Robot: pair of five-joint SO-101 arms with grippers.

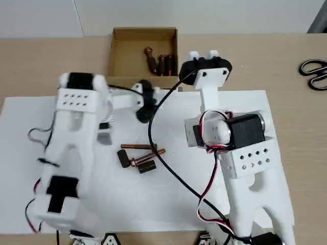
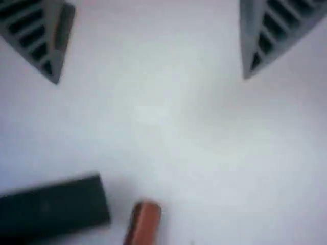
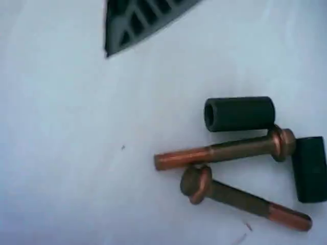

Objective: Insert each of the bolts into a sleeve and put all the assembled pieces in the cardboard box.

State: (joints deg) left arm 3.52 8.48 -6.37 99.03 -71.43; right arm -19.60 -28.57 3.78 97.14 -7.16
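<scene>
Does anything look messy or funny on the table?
A little. Two bolts and two sleeves lie in a loose jumble on the white paper, one bolt's head up against the other's shaft. A black cable hangs in the air above them and might snag. Nothing looks broken or spilled.

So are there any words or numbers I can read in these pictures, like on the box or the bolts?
None can be read. The cardboard box, the bolts, the black sleeves and the white paper show no words, numbers, labels or signs.
</scene>
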